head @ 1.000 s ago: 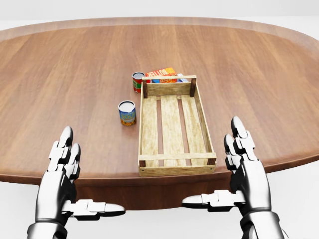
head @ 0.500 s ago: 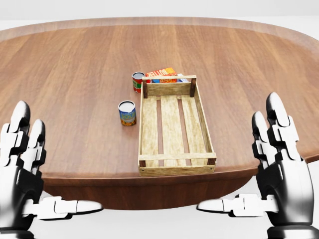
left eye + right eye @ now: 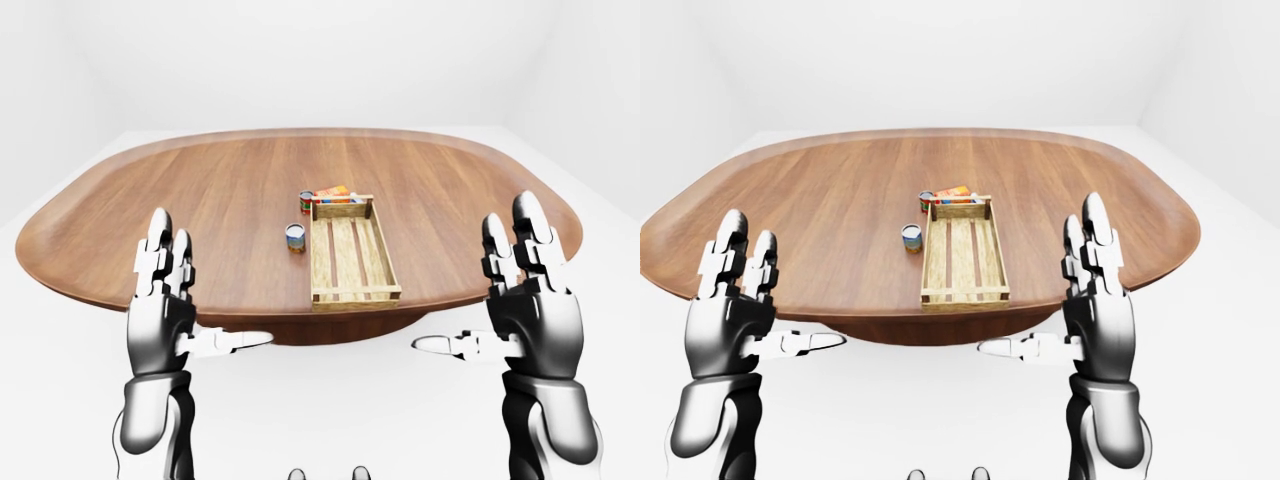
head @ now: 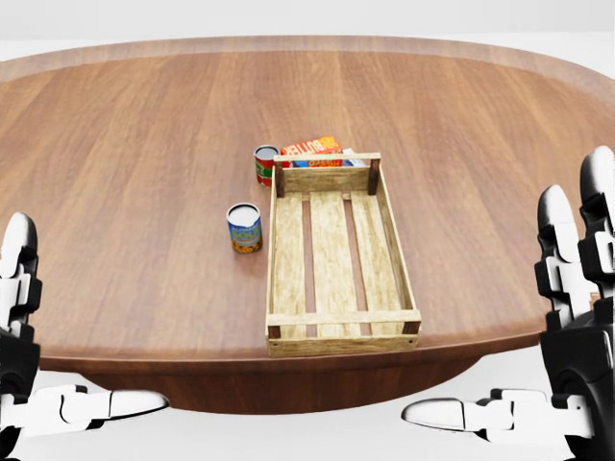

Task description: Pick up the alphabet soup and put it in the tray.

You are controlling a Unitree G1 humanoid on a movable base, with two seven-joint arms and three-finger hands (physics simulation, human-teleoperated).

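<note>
The left hand [image 3: 160, 310] is raised with fingers spread, holding nothing. On the table [image 4: 125, 144], the soup can [image 4: 244, 229] stands just beside the tray's [image 4: 336, 322] left side. The right hand [image 3: 530, 310] is likewise spread and empty.

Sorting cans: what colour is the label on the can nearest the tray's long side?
Blue with yellow-orange, on the can; head view.
</note>
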